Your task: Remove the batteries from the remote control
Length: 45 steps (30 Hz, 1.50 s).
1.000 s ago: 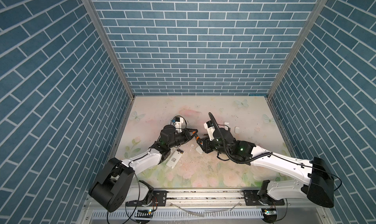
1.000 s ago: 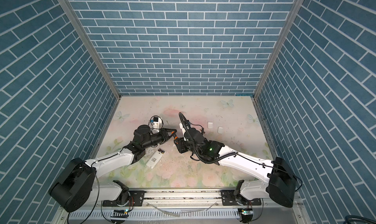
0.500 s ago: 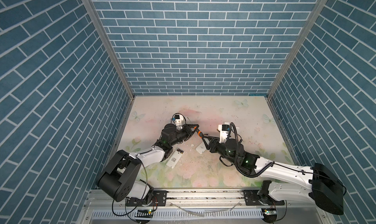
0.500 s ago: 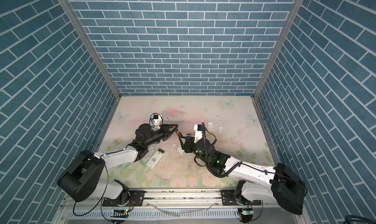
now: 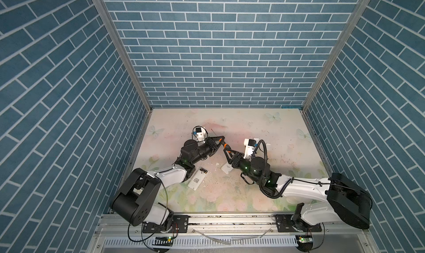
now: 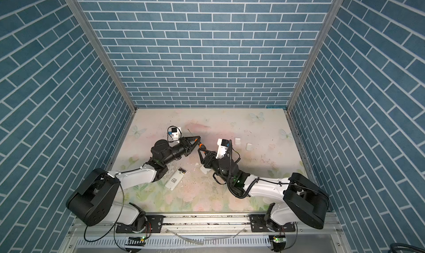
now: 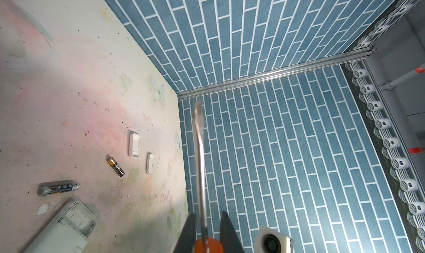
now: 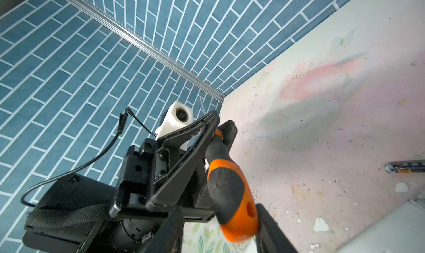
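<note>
Two slim, glossy cylindrical batteries

- A screwdriver with an orange and black handle is tilted, and its thin metal end points toward the back.
- Two small white covers lie flat to the right of the screwdriver. They are near each other but not touching.
- Little white bits lie on the table near the screwdriver's handle.
- The table under the screwdriver has pale flowers and butterflies on it.
- Blue brick walls stand behind the screwdriver and on both sides.
- A metal rail runs along the front, well away from the screwdriver.
</note>
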Motion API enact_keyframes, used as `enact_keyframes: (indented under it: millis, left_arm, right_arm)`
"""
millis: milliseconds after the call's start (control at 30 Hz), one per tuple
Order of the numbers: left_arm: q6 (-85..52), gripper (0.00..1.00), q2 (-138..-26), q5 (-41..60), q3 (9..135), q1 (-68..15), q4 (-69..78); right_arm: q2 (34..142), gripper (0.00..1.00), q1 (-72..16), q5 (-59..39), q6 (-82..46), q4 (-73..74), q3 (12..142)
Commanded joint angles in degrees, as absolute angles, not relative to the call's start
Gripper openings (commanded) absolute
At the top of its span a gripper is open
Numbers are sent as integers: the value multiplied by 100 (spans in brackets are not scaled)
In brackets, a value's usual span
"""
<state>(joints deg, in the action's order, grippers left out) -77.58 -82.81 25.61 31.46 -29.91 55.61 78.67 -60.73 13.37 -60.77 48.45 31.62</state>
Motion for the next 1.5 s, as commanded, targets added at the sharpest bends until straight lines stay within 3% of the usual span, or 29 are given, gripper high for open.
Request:
enact_keyframes:
  millis: [0,833,1467]
  left_arm:
    - [-7761,0,-8114,2648,3065,-3004,5728]
    - [-7645,0,-7883,2805,3023,-3006,5481]
    - [-7556,0,-7771,2935,2964,-3003,5285]
  right_arm:
    - [7901,47,-6012,1332,-6240,5445,3083]
    - [8327,42,-5609,485,-6621,5193,3741]
    - [8517,0,-5461,328,-6585,5205,3808]
